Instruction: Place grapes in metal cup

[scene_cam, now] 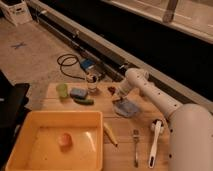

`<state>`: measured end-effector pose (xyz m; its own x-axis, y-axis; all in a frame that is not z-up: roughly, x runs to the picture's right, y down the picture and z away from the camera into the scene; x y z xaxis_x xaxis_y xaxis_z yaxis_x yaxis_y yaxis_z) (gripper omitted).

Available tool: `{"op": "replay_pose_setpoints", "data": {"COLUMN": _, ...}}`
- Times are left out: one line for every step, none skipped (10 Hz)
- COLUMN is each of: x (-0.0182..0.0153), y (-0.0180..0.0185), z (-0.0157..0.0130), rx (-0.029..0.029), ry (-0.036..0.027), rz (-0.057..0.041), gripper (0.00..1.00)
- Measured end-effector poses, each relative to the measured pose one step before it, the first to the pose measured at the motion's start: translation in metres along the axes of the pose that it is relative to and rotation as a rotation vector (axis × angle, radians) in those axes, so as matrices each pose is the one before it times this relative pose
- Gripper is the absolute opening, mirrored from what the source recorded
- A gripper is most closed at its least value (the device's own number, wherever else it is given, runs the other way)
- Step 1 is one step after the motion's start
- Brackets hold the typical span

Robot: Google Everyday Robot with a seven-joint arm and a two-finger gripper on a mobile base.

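Gripper [119, 99] low over wooden table [145, 127], just beside round dark grapes [111, 90], grip state cannot be told.

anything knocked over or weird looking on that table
Nothing stands out: the glass jar and green cup stand upright, the cucumber and banana lie flat on the wooden table, and nothing looks spilled. The gripper hangs low beside the grapes.
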<state>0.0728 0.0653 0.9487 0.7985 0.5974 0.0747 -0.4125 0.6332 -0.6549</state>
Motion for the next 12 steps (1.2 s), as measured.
{"op": "replay_pose_setpoints", "data": {"x": -0.00078, "y": -0.00053, "z": -0.00193, "rx": 0.00110, "ry": -0.00066, "rz": 0.00089, "gripper": 0.00}}
{"op": "replay_pose_setpoints", "data": {"x": -0.00010, "y": -0.00039, "z": -0.00029, "rx": 0.00071, "ry": -0.00061, "rz": 0.00049, "gripper": 0.00}}
{"op": "replay_pose_setpoints", "data": {"x": -0.00030, "y": -0.00015, "z": -0.00086, "rx": 0.00239, "ry": -0.00006, "rz": -0.00126, "gripper": 0.00}}
{"op": "replay_pose_setpoints", "data": {"x": -0.00187, "y": 0.00071, "z": -0.00379, "rx": 0.01464, "ry": -0.00133, "rz": -0.01018, "gripper": 0.00}}
{"op": "replay_pose_setpoints", "data": {"x": -0.00630, "y": 0.00105, "z": -0.00894, "rx": 0.03577, "ry": -0.00771, "rz": -0.02743, "gripper": 0.00}}
{"op": "replay_pose_setpoints", "data": {"x": -0.00979, "y": 0.00060, "z": -0.01463, "rx": 0.04133, "ry": -0.01093, "rz": -0.03042, "gripper": 0.00}}
{"op": "replay_pose_setpoints", "data": {"x": -0.01396, "y": -0.00068, "z": -0.01880, "rx": 0.03974, "ry": -0.01083, "rz": -0.03101, "gripper": 0.00}}
{"op": "replay_pose_setpoints", "data": {"x": -0.01516, "y": -0.00096, "z": -0.01953, "rx": 0.03711, "ry": -0.00989, "rz": -0.03176, "gripper": 0.00}}
{"op": "replay_pose_setpoints", "data": {"x": -0.01127, "y": -0.00173, "z": -0.01369, "rx": 0.02928, "ry": -0.00752, "rz": -0.02472, "gripper": 0.00}}
{"op": "replay_pose_setpoints", "data": {"x": -0.01264, "y": -0.00365, "z": -0.01658, "rx": 0.04489, "ry": -0.00972, "rz": -0.03257, "gripper": 0.00}}
{"op": "replay_pose_setpoints", "data": {"x": -0.00578, "y": -0.00396, "z": -0.00926, "rx": 0.03042, "ry": -0.00583, "rz": -0.01728, "gripper": 0.00}}
{"op": "replay_pose_setpoints", "data": {"x": -0.00285, "y": -0.00386, "z": -0.00648, "rx": 0.02331, "ry": -0.00506, "rz": -0.00754, "gripper": 0.00}}
